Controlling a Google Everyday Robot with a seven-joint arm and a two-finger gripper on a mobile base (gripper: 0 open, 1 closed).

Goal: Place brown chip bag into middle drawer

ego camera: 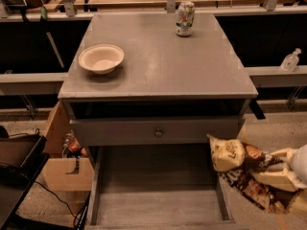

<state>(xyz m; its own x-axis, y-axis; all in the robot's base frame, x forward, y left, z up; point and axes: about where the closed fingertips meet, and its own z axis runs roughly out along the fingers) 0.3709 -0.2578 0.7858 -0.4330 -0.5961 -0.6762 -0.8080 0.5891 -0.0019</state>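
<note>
Gripper: my gripper (277, 170) sits at about 4 o'clock in the view, low by the right edge, just outside the cabinet's right side.
Grip: clenched on the brown chip bag (231, 153), as far as I can tell; the spot where bag and gripper meet is smeared.
Bag position: held off the floor at 4 o'clock. Its pale end is over the right wall of the middle drawer (153, 202) and its dark middle is toward me.
Middle drawer: pulled out at 6 o'clock, plank floor showing.
Drawer front (120, 132): closed, with a small round knob (158, 133), just above the open drawer.
Cabinet top (163, 66): white bowl (101, 58) at 10 o'clock and green-and-white can (184, 18) at 12 o'clock near the far edge, well apart.
Floor: cardboard box (67, 174) at 8 o'clock, beside the cabinet.
</note>
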